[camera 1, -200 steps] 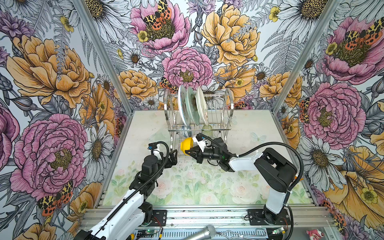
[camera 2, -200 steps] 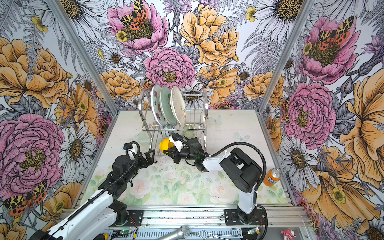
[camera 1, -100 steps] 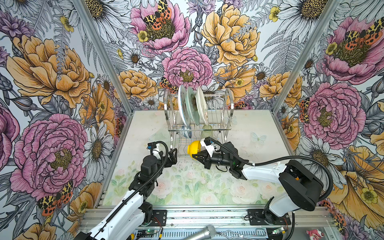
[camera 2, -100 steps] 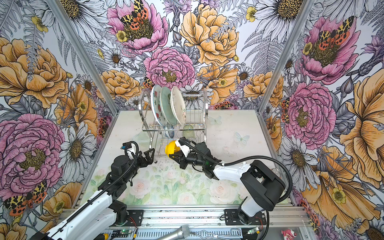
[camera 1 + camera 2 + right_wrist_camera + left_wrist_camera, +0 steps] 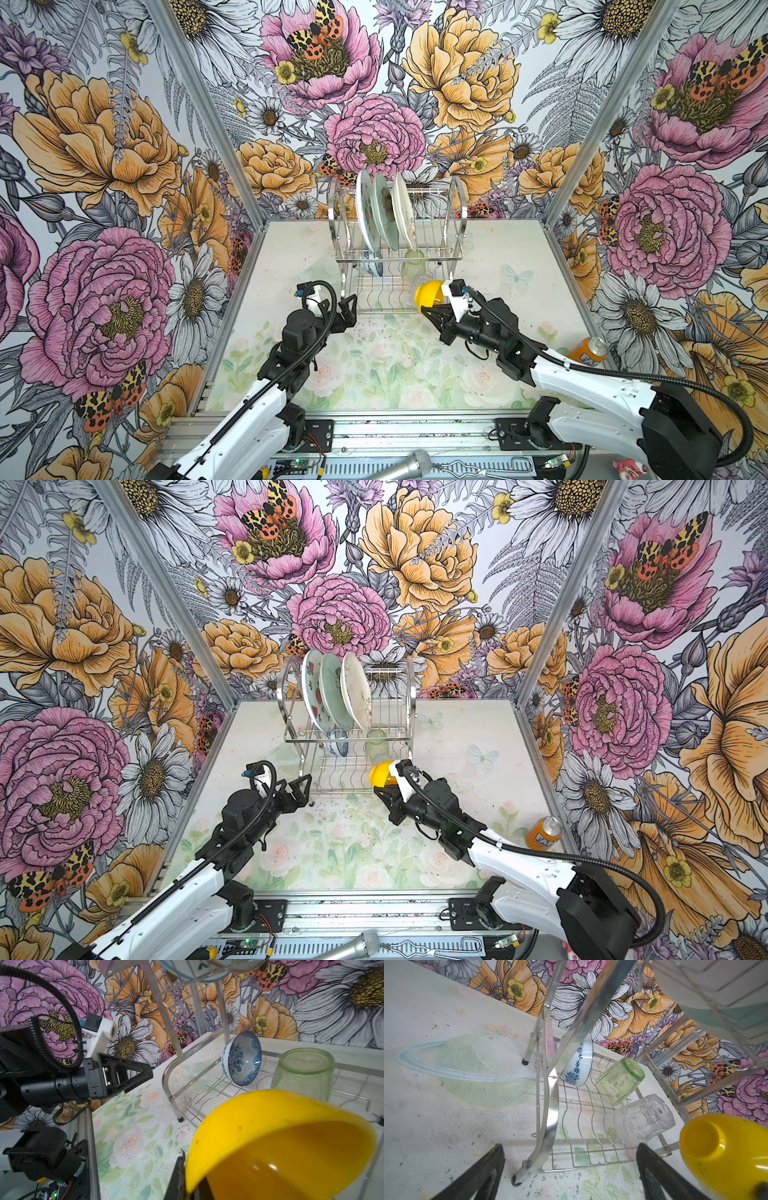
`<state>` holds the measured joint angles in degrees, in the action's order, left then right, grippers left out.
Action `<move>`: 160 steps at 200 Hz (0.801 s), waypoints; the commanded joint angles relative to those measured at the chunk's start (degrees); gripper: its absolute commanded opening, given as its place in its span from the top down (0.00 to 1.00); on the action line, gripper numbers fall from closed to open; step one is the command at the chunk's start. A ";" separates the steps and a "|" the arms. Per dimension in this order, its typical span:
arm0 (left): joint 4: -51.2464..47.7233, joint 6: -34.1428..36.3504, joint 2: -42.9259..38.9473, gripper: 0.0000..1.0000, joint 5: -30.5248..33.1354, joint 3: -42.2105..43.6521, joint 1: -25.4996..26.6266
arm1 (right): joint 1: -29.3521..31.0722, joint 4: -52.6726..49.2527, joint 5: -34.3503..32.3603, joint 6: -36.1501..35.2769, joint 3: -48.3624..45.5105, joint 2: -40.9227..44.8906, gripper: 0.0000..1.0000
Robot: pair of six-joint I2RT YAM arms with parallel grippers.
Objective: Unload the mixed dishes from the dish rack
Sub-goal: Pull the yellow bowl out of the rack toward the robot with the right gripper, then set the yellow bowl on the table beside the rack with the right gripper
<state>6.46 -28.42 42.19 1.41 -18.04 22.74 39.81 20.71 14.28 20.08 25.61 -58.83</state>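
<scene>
The dish rack (image 5: 457, 208) (image 5: 409, 696) stands at the back with three plates (image 5: 384, 212) (image 5: 334, 696) upright in its upper tier. On the lower tier lie the blue-and-white bowl (image 5: 578, 1064) (image 5: 242, 1057), the green tumbler (image 5: 619, 1080) (image 5: 303, 1072) and the clear glass (image 5: 645, 1115). My right gripper (image 5: 430, 311) (image 5: 380, 789) (image 5: 192, 1176) is shut on the rim of the yellow bowl (image 5: 430, 293) (image 5: 381, 773) (image 5: 724, 1155) (image 5: 280, 1147), holding it tilted by the rack's front right corner. My left gripper (image 5: 345, 307) (image 5: 297, 785) (image 5: 569, 1167) stands open at the rack's front left leg, holding nothing.
An orange soda can (image 5: 588, 349) (image 5: 543, 833) lies near the right wall. Flowered walls close in the left, back and right sides. The rack's arched side frame (image 5: 548, 1105) rises just ahead of my left fingers.
My right gripper has carried the yellow bowl to the right along the rack's front, and its arm has swung out to the right. The left arm has not moved.
</scene>
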 commanded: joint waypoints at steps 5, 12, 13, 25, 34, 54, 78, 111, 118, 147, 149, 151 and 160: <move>1.10 -0.12 0.38 0.01 0.28 -2.50 2.08 | -2.72 -3.96 -3.99 1.67 -2.08 6.12 1.00; 1.21 -0.06 0.64 0.01 0.64 -2.77 2.84 | -3.33 -5.38 -4.52 1.63 -2.43 7.53 1.00; 1.24 -0.06 0.67 0.01 0.71 -2.78 2.93 | -3.38 -5.48 -4.61 1.59 -2.46 7.69 1.00; 1.53 0.03 1.11 0.01 1.24 -3.13 4.10 | -4.31 -7.62 -5.76 1.49 -2.77 9.90 1.00; 1.86 0.14 1.59 0.01 1.57 -3.44 5.00 | -5.09 -8.95 -6.45 1.54 -3.01 11.27 1.00; 2.07 0.40 2.61 0.01 1.67 -4.35 6.86 | -6.73 -12.28 -8.72 1.96 -2.89 13.71 1.00; 2.15 0.87 3.07 0.01 2.01 -5.13 9.03 | -8.79 -14.64 -9.76 2.59 -2.93 15.91 1.00; 3.01 1.01 3.11 0.01 2.85 -5.21 10.61 | -11.93 -19.84 -10.66 1.99 -0.99 15.95 1.00; 3.09 0.97 3.16 0.01 2.94 -5.18 10.74 | -12.62 -21.06 -11.13 2.00 -0.42 15.45 1.00; 4.45 0.68 3.59 0.01 3.05 -4.82 11.53 | -15.47 -27.99 -14.22 2.02 3.39 11.75 1.00; 4.55 0.66 3.59 0.01 3.13 -4.86 11.60 | -15.60 -28.53 -14.49 1.91 3.75 11.44 1.00; 4.69 0.65 3.64 0.01 3.11 -4.75 11.66 | -15.76 -28.99 -14.69 1.83 4.08 11.10 1.00; 5.16 0.60 3.84 0.01 3.31 -4.63 12.01 | -16.36 -31.60 -16.14 1.22 5.82 9.79 1.00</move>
<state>8.82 -28.38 45.65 3.25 -21.65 33.69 24.91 -5.04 2.70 22.02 25.56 -46.78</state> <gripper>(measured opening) 0.988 0.087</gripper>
